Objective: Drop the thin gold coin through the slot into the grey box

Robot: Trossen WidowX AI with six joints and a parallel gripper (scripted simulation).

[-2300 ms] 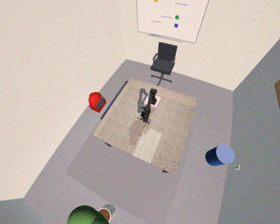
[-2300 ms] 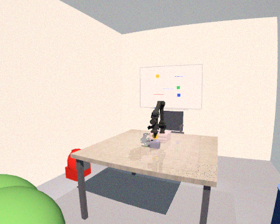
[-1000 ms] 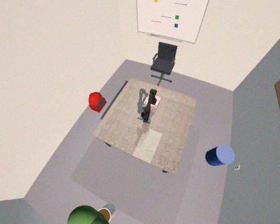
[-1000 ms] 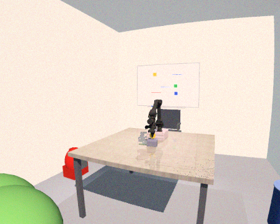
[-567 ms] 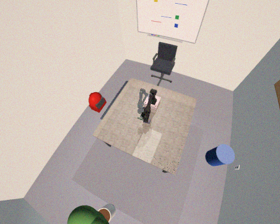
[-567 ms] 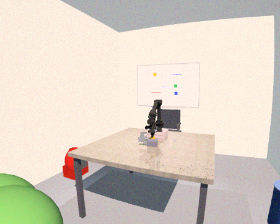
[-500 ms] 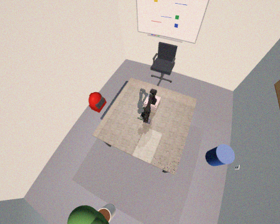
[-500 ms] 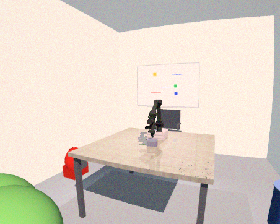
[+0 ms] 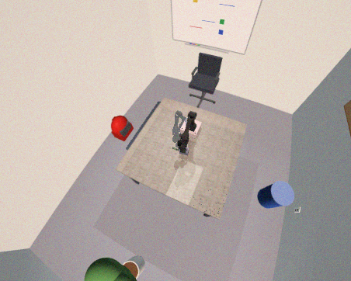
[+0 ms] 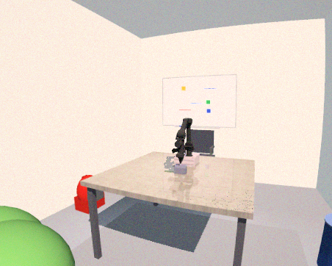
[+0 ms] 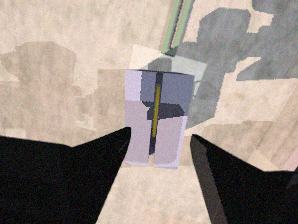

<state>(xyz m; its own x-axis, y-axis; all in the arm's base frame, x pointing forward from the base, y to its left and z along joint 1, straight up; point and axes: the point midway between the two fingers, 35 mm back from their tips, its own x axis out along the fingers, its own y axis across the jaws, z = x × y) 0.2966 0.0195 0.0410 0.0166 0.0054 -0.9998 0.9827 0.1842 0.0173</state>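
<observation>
In the wrist view the grey box [image 11: 159,120] lies straight below my gripper [image 11: 160,145]. The gold coin [image 11: 156,109] shows as a thin yellow edge inside the dark slot in the box's lid, apart from both fingers. The two black fingers stand wide apart on either side of the box, with nothing between them. The dark-green holder [image 11: 177,25] lies beyond the box as a thin green strip. In the top and exterior views the arm [image 9: 185,130] [image 10: 183,141] bends down over the small grey box [image 10: 180,169] on the table [image 9: 221,163] [image 10: 217,184].
A pink base block [image 10: 192,159] [image 9: 198,126] carries the arm, close behind the box. An office chair [image 9: 206,75] stands beyond the table's far edge. A red object [image 9: 121,126] sits on the floor to the left and a blue cylinder [image 9: 276,194] to the right.
</observation>
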